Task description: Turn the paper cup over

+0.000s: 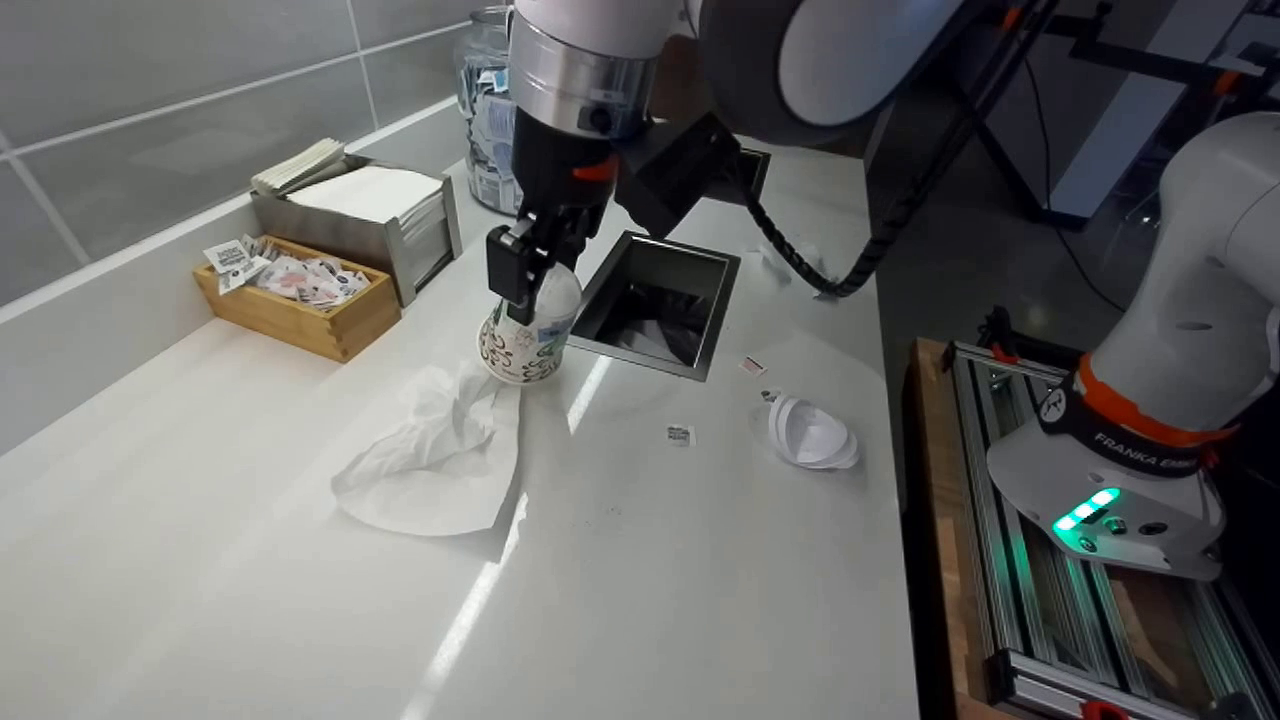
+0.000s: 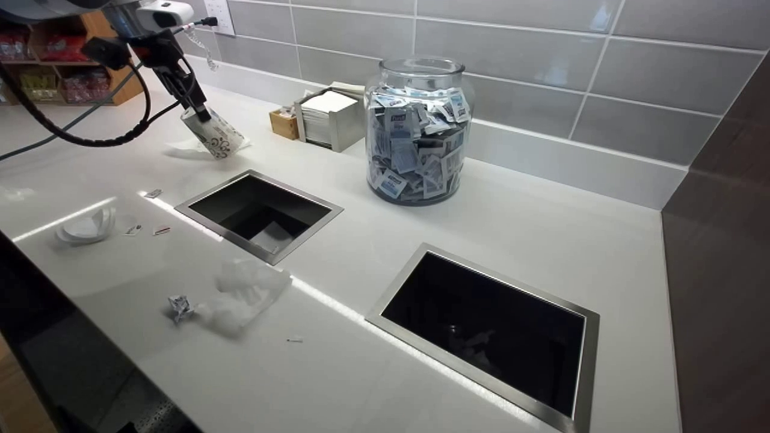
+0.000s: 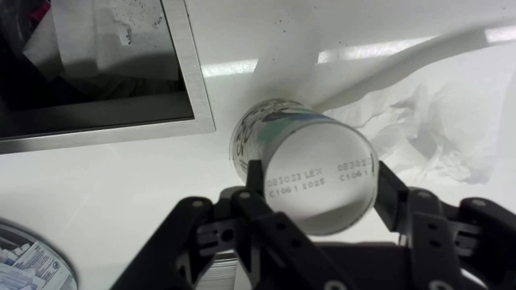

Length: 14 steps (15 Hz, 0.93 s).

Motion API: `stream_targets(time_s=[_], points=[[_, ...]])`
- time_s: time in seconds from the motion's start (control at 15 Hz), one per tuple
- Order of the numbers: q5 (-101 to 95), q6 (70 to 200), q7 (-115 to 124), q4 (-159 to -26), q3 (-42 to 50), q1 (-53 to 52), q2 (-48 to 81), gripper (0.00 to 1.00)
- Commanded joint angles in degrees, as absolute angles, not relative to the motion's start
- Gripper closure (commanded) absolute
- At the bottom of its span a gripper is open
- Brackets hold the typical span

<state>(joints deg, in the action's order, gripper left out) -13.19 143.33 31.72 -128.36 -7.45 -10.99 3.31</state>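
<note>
The turning seemed incomplete, because the gripper [image 3: 320, 178] held the paper cup [image 1: 520, 350] in a tilt, mouth downward, just beside the metal-framed opening [image 3: 192, 72], and to settle and release it presumably remained.

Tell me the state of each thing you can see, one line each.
Paper cup: gripped, tilted, base upward
Gripper: closed on the cup, near its base
Glass jar: uncovered, nearly full
Napkin holder: filled
Wooden box: open-topped, full
White tissue: partly crumpled, partly flat
Metal-framed openings: both uncovered
Robot base light: lit green
</note>
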Motion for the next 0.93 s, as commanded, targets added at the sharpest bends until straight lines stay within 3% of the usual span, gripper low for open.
stream_targets(time_s=[0.0,0.4,0.47,0.53,0.73,0.87], points=[[-22.4,148.0,40.0,-132.9,-7.0,-11.2,1.3,0.59],[-34.5,150.5,49.5,-133.9,-7.1,-11.1,1.6,0.59],[-34.3,150.8,49.5,-133.9,-7.2,-11.0,1.9,0.41],[-33.9,150.7,49.3,-134.0,-7.3,-11.0,2.1,0.09],[-32.4,150.8,48.3,-134.1,-7.4,-10.9,2.2,0.0],[-31.5,150.8,47.7,-134.0,-7.4,-10.8,2.4,0.0]])
